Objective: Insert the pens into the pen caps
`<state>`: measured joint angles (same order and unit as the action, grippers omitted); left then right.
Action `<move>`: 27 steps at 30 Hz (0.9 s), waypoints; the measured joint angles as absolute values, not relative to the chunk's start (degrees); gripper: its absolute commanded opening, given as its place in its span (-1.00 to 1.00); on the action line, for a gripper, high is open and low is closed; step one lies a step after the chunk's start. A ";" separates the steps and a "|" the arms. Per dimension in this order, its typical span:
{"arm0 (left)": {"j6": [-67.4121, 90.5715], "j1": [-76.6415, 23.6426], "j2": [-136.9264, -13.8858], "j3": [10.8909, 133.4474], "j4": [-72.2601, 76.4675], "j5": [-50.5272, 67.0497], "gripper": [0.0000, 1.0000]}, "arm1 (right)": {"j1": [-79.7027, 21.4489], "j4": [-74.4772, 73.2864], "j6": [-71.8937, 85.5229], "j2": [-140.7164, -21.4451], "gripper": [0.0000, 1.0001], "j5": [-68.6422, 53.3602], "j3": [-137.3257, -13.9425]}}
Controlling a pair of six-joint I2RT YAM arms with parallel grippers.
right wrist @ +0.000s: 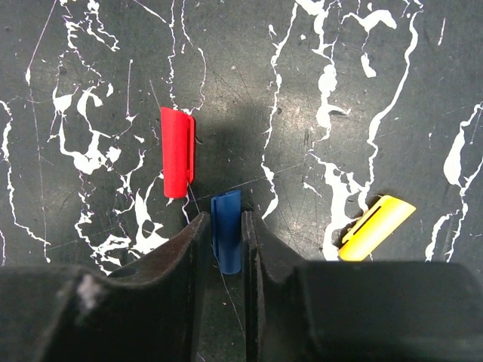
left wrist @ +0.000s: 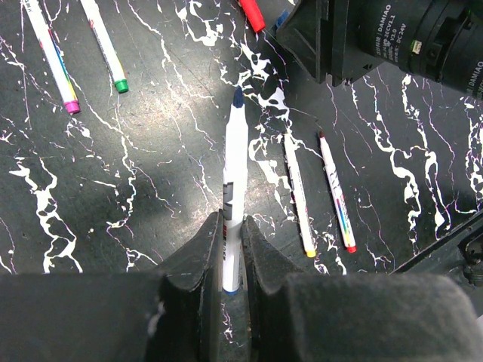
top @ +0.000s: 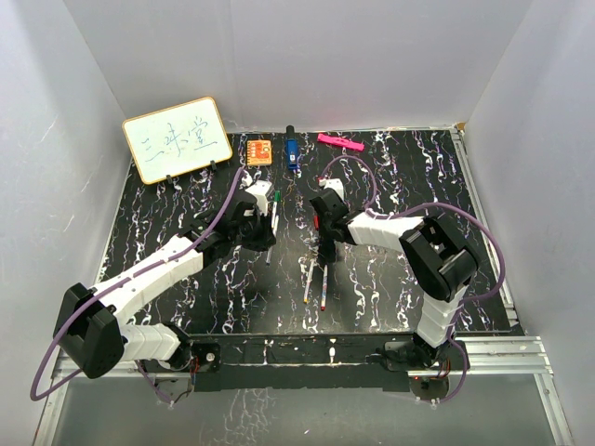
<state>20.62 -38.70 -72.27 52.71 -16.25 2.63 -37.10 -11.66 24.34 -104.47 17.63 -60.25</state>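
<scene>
My left gripper (left wrist: 232,222) is shut on a white pen (left wrist: 235,181) with a dark blue tip, which points toward the right gripper (left wrist: 362,38). My right gripper (right wrist: 224,219) is shut on the blue cap (right wrist: 226,240). A red cap (right wrist: 177,151) lies just to its left and a yellow cap (right wrist: 376,228) to its right. In the left wrist view, a yellow-ended pen (left wrist: 298,192) and a red-ended pen (left wrist: 336,192) lie on the table to the right, and a pink-ended pen (left wrist: 49,53) and a green-ended pen (left wrist: 106,45) lie at the upper left. The purple cap is not visible.
A whiteboard (top: 177,139) stands at the back left. An orange block (top: 259,151), a blue-and-black object (top: 291,151) and a pink bar (top: 340,142) lie along the back edge. In the top view the two grippers (top: 263,232) (top: 324,243) sit close together mid-table.
</scene>
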 measured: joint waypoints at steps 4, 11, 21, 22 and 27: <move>20.62 -38.68 -72.27 52.71 -16.25 2.63 -1.00 | -37.06 -11.81 24.58 -104.47 -1.00 17.78 -60.23; 20.60 -38.68 -72.27 52.71 -16.23 2.63 -1.00 | -37.01 -13.32 25.67 -104.84 -1.00 18.02 -61.39; 20.62 -38.68 -72.20 51.90 -13.04 3.57 -1.00 | -36.99 -19.70 25.87 -106.08 -1.00 22.94 -66.70; 20.64 -38.68 -72.05 51.42 -12.21 3.73 -1.00 | -36.84 -19.53 25.82 -106.00 -1.00 23.49 -67.18; 21.50 -38.68 -70.54 46.98 -6.68 5.39 -1.00 | -35.90 -14.83 24.93 -100.90 -1.00 24.75 -66.65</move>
<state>21.50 -38.68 -70.54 46.98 -6.68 5.39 -35.90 -14.83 24.93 -100.90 24.75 -66.65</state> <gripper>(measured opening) 0.088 0.064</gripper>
